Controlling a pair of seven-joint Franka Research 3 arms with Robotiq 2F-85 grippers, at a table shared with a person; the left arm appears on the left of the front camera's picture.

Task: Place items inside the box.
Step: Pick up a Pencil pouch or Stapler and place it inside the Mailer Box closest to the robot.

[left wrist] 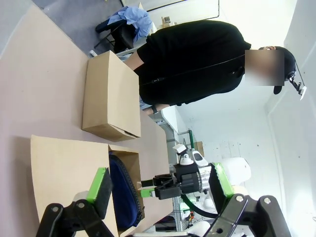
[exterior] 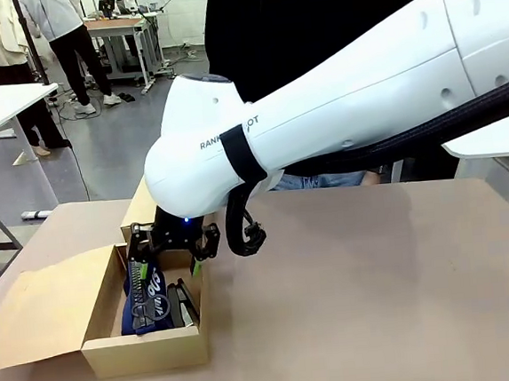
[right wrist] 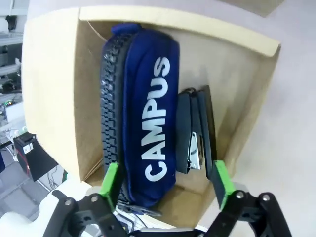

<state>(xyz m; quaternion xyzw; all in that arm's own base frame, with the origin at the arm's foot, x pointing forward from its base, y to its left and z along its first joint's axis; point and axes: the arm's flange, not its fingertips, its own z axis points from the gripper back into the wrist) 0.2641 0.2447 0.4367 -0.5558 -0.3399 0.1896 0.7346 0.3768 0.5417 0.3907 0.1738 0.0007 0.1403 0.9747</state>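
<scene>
In the lower-left box (exterior: 148,351), the soft navy zip pouch (right wrist: 148,108) beside a rigid stapler (right wrist: 195,133) likely grips best mid-body; right gripper (right wrist: 165,180) hovers wide, holding nothing.

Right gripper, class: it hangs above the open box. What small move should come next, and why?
Probably lift straight up. The right gripper is open above the box, holding nothing, and the navy "CAMPUS" pouch and a black stapler already lie inside, so rising clears the walls.
</scene>
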